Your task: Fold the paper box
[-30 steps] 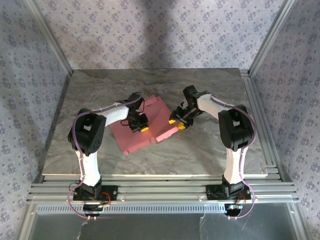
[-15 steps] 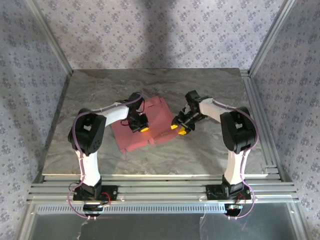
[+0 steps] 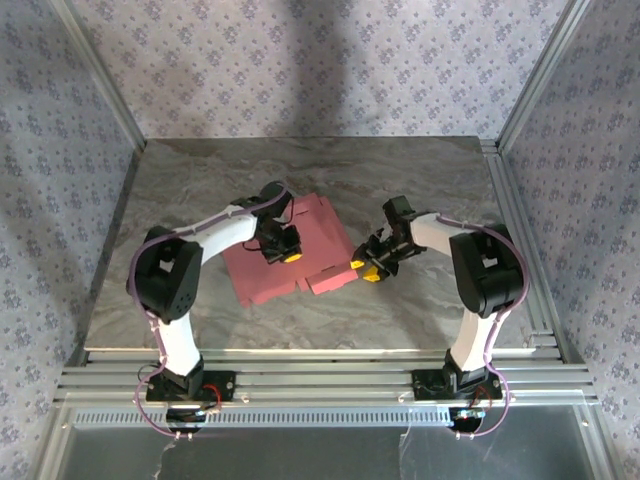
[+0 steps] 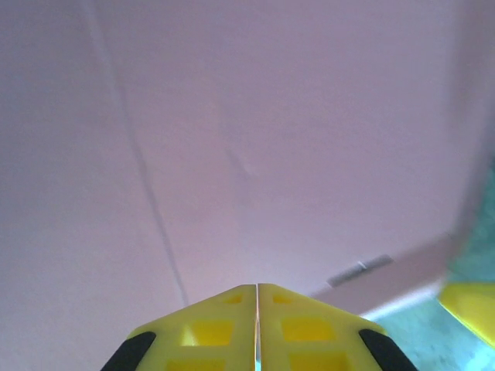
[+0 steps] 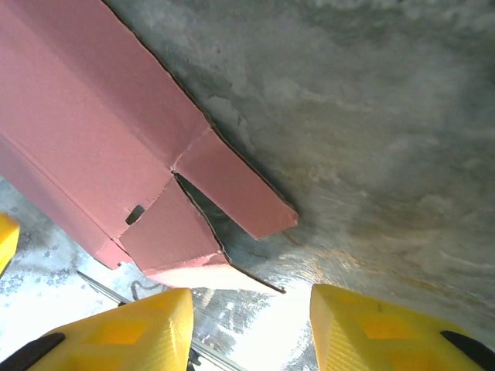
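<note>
- The paper box (image 3: 262,278) looks light, thin and bendy, so it probably creases easily. I'd grab it by the end flaps (image 5: 232,185), not the middle.
- It's pink-red card, mostly flat, with score lines.
- It lies mid-desk (image 3: 420,180), between the arms.
- Left pincer (image 3: 289,254) is pressed together over the sheet. Right pincer (image 3: 368,270) is apart and empty, just beside the flaps.

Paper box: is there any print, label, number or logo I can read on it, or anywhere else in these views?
None: no words, numbers or logos can be read.
The box is plain pink-red card in the top and both wrist views.
The table shows only marble veining, and the walls a small flower pattern without letters.
</note>
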Motion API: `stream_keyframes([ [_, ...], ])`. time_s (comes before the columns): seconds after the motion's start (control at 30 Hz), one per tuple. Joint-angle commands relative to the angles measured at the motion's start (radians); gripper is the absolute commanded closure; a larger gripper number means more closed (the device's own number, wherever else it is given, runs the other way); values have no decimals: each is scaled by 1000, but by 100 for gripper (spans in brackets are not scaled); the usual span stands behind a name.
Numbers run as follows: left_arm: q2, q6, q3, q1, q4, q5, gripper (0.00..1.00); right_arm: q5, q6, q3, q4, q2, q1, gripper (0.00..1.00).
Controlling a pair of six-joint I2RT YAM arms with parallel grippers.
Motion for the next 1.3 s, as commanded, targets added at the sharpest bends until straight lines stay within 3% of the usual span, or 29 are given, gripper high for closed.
stream_keyframes([
  [0.0,-54,-69,-24,-52,2,60,90,-10,-18,8,17,11,-2,53],
  [0.17,-37,-147,-91,-85,107,87,90,-18,-14,-9,44,37,22,53],
  [0.93,89,-91,-80,-96,104,69,92,-64,55,-46,101,-63,65,56],
  [1.27,83,-77,-55,-96,75,51,92,-62,86,-69,128,-60,77,72],
])
